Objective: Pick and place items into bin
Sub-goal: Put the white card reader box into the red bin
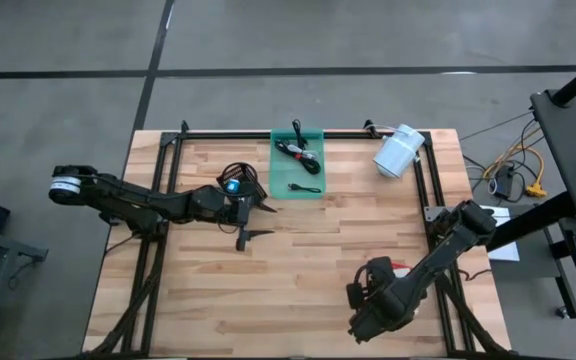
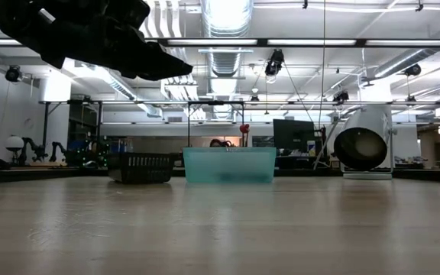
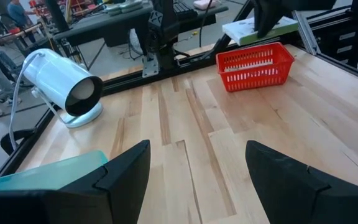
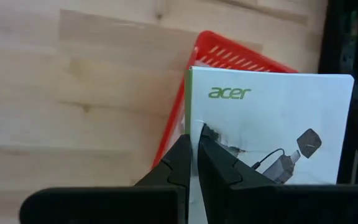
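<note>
My right gripper [image 4: 194, 163] is shut on a flat white packet [image 4: 272, 124] printed "acer", over a red basket [image 4: 219, 59] at the table's near right. From the left wrist view the packet [image 3: 253, 30] shows just above the basket's [image 3: 253, 65] far rim. Near the table's middle left, my left gripper [image 1: 255, 221] is open, holds nothing and points toward the right edge. A teal bin [image 1: 313, 150] at the far middle holds coiled black cable [image 1: 290, 150] and a small black piece [image 1: 306, 187]. My right gripper pinches the white packet by its long edge [image 4: 195, 127], the one beside the green stripe, between its two fingers [image 4: 178, 163]. They come from above, slanting steeply down. The packet lies roughly flat over the red basket; whether it touches the rim I cannot tell.
A white cylindrical lamp [image 1: 398, 152] stands at the far right, to the right of the teal bin. Black frame rails [image 1: 430, 190] run along the table's edges. Bare wood [image 1: 308, 260] lies between the two arms. To the left of the teal bin a black basket [image 2: 140, 166] shows.
</note>
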